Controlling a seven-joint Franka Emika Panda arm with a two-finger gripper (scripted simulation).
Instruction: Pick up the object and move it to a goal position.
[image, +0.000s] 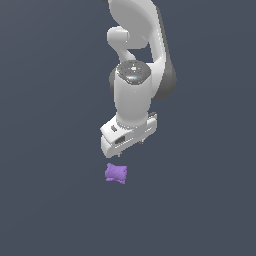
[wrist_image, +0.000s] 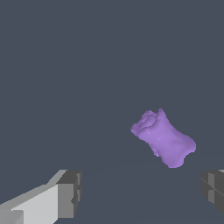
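The object (image: 116, 173) is a small purple lumpy, pillow-like shape with pinched corners, lying on the dark grey surface. In the exterior view it sits just below the white gripper (image: 131, 143), a short gap apart from it. In the wrist view the object (wrist_image: 163, 138) lies ahead of the gripper (wrist_image: 142, 192), off-centre toward one finger and outside the gap between them. The fingertips (wrist_image: 71, 192) stand wide apart with nothing between them. The gripper is open and empty.
The white Panda arm (image: 135, 75) rises behind the gripper toward the top of the exterior view. A flat dark grey surface (image: 50, 200) fills everything else in both views. No goal marker shows.
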